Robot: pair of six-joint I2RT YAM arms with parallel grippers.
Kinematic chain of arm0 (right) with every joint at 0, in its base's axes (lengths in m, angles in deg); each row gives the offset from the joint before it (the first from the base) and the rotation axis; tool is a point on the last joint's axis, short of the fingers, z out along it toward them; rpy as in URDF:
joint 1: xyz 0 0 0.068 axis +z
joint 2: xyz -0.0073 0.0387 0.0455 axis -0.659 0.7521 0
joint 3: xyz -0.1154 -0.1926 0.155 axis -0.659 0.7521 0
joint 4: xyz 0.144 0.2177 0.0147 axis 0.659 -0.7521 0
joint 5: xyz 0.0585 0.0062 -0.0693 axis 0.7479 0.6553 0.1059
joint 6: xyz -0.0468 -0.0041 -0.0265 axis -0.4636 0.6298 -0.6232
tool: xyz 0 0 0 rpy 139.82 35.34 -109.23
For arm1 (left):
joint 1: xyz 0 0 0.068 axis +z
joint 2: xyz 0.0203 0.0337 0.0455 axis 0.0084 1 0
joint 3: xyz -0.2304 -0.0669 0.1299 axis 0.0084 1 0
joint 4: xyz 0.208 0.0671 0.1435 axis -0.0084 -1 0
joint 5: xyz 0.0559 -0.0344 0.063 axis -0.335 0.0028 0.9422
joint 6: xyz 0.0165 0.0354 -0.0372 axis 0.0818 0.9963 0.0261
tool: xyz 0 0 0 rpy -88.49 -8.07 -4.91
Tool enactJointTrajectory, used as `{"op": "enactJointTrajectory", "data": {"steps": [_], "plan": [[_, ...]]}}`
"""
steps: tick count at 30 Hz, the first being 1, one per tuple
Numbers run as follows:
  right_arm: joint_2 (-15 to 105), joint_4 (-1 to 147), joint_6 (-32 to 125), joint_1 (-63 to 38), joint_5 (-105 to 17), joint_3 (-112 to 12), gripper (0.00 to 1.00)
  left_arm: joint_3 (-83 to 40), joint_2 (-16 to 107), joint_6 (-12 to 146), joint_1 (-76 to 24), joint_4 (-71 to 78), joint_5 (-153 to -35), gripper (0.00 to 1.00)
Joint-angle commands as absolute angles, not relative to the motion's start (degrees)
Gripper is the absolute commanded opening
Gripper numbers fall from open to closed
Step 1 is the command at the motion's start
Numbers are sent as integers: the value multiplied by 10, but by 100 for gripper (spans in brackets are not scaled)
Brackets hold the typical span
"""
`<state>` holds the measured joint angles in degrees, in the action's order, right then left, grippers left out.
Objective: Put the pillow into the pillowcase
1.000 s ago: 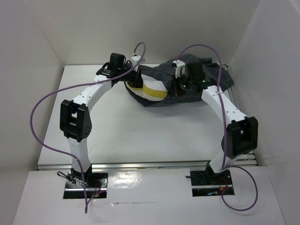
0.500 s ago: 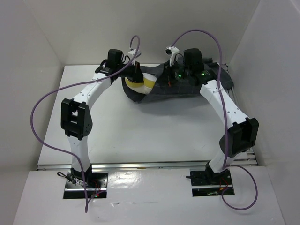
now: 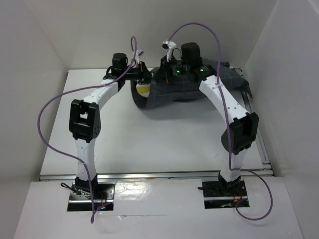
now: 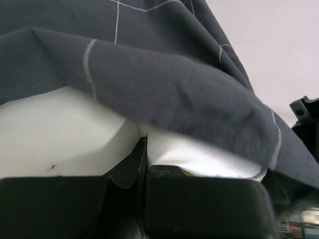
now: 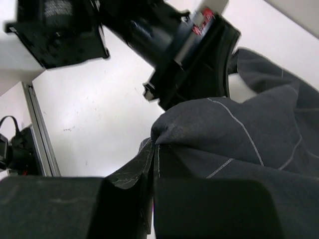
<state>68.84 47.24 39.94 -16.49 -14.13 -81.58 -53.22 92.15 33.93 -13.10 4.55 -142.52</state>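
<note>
The dark grey grid-patterned pillowcase [image 3: 199, 88] lies bunched at the back of the table and covers nearly all of the pillow. Only a small white and yellow corner of the pillow [image 3: 142, 89] shows at its left opening. My left gripper [image 3: 144, 79] is shut on the white pillow [image 4: 65, 134], pinching its fabric under the pillowcase hem [image 4: 164, 84]. My right gripper [image 3: 167, 74] is shut on a fold of the pillowcase [image 5: 234, 144], held just right of the left gripper. The left gripper's body [image 5: 184, 45] shows close ahead in the right wrist view.
White walls enclose the table on three sides; the back wall is close behind both grippers. Purple cables loop over each arm. A metal rail [image 3: 154, 175] runs along the table's near edge.
My right gripper has moved toward the back left. The pillowcase has been drawn further left over the pillow, so much less white and yellow shows now.
</note>
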Motion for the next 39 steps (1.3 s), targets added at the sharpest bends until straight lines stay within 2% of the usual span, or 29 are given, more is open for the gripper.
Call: {"op": "enactJointTrajectory", "data": {"steps": [1,9,16,26,32,39], "plan": [[719,520,415,-128,-100,-890,0,-528,934,215,-144,182,-1458,0],[779,520,420,-95,-73,-992,0,-538,957,165,-166,247,-1435,0],[791,520,432,-78,-62,-1013,0,-553,984,98,-171,309,-1407,0],[818,550,448,-47,-33,-1048,0,-565,1000,87,-182,326,-1389,0],[812,561,448,-47,-28,-1048,0,-565,1005,92,-188,319,-1369,0],[759,561,421,-59,-44,-969,0,-532,967,164,-176,236,-1363,0]]}}
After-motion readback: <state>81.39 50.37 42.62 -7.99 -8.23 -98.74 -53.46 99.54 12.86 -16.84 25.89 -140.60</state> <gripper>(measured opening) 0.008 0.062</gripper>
